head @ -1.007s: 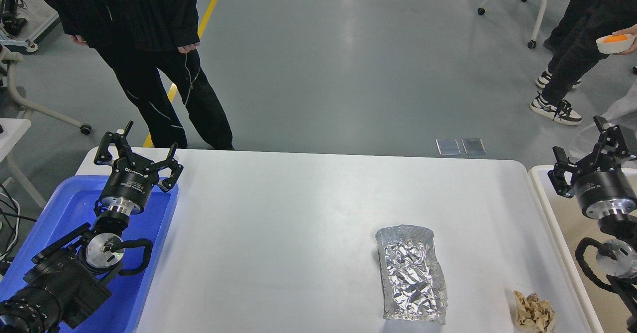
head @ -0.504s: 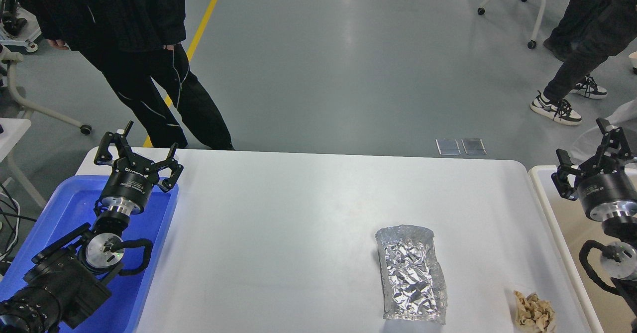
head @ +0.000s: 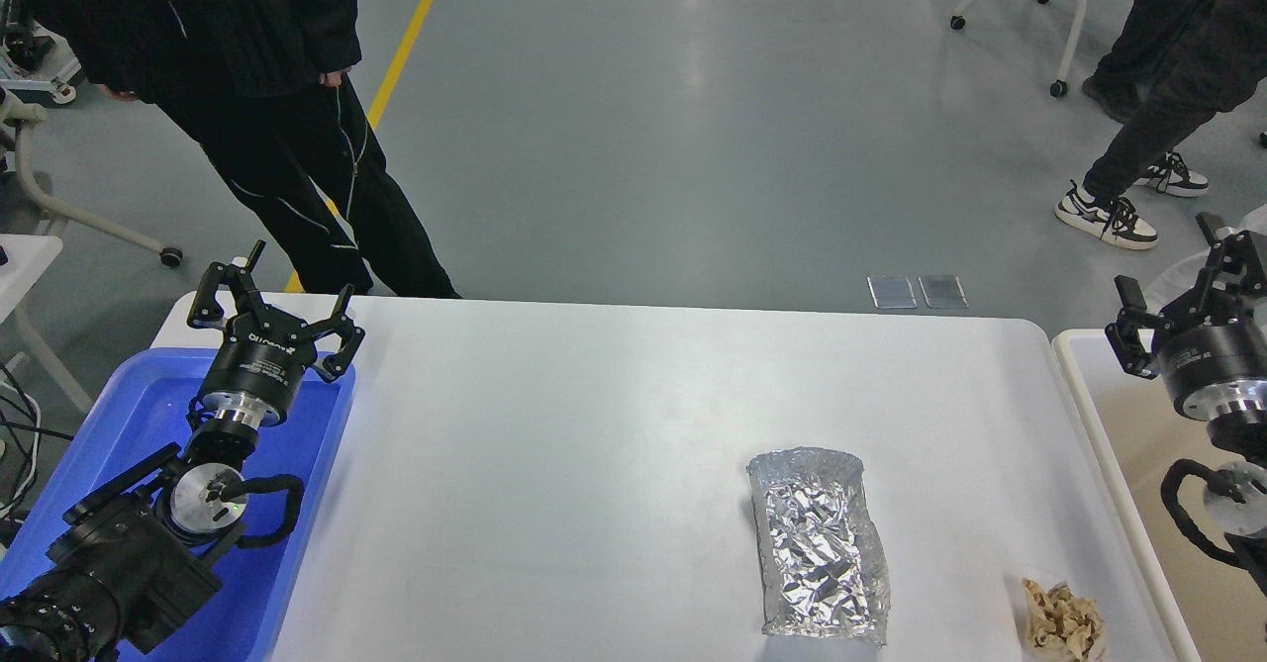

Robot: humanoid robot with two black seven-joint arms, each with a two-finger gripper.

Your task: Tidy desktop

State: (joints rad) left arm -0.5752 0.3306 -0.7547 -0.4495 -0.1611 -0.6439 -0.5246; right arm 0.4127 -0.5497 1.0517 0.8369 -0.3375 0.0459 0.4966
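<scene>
Head view. The desktop (head: 594, 425), a matte white rectangle with rounded corners, fills the middle of the frame. On its near right part lies a crumpled sheet of foil (head: 818, 543), silvery and creased, roughly oblong, with its far end curled up. Near the foil, at the near right corner, sits a wad of brown paper (head: 1062, 622), wrinkled and irregular. A glossy blue plastic tray (head: 129, 415) with a raised rim adjoins the left edge; a white-rimmed beige bin (head: 1119, 444) adjoins the right edge. The left gripper (head: 274, 302), black with linked metal fingers, hangs over the far end of the tray, fingers spread apart and empty. The right gripper (head: 1183, 281), of the same make, hangs over the bin at the right frame edge, its fingers likewise parted with nothing between them. The floor beyond is smooth grey with a yellow line (head: 396, 58).
</scene>
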